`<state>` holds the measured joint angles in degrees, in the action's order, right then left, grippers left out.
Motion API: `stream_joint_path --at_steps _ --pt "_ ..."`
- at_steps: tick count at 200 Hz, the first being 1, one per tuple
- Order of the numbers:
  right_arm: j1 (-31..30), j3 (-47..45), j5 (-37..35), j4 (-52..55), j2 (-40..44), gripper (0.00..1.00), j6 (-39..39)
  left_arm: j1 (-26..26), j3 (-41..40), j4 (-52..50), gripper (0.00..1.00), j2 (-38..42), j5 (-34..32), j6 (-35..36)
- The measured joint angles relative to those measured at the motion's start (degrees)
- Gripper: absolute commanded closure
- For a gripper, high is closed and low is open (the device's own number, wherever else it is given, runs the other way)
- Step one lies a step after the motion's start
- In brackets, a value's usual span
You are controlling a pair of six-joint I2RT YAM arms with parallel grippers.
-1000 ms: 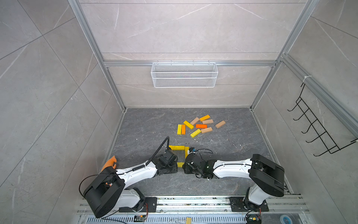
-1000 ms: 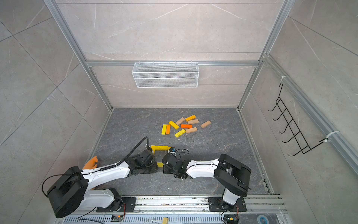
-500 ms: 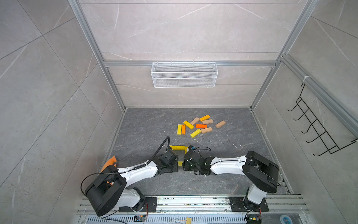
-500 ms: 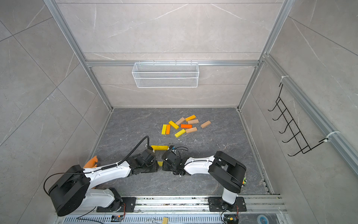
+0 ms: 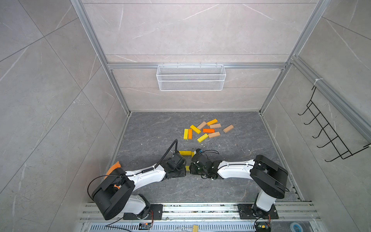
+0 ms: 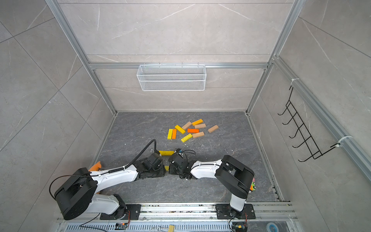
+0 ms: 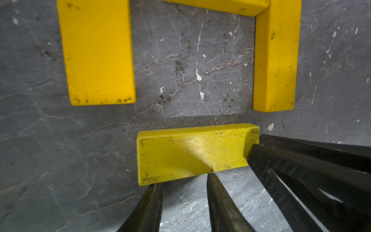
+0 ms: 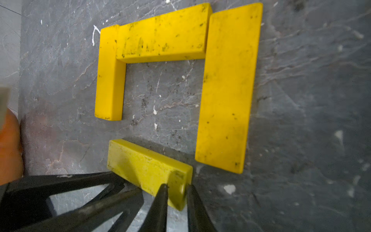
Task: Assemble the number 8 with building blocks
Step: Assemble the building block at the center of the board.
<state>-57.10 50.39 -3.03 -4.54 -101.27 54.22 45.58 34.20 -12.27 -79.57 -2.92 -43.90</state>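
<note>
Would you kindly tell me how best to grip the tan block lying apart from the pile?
I would take the tan block at its middle, across its narrow width, from straight above. It lies flat and slanted, so turn the jaws to its long edges; both lie clear.

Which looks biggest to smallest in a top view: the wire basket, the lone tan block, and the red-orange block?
Largest: wire basket, by far.
Then lone tan block and red-orange block: they look alike, so unranked.
</note>
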Motion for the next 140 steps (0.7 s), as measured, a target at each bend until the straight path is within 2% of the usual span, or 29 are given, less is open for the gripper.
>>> stream_joint_path --at_steps 64,140 --pt "0.2 0.2 -1.1 1.6 1.2 0.79 -1.1 -0.2 0.4 0.7 0.59 -0.6 0.6 -0.2" --pt "0.7 0.2 -5.7 7.8 14.3 0.77 -4.8 0.2 0.5 1.9 0.58 -1.1 1.6 -2.1"
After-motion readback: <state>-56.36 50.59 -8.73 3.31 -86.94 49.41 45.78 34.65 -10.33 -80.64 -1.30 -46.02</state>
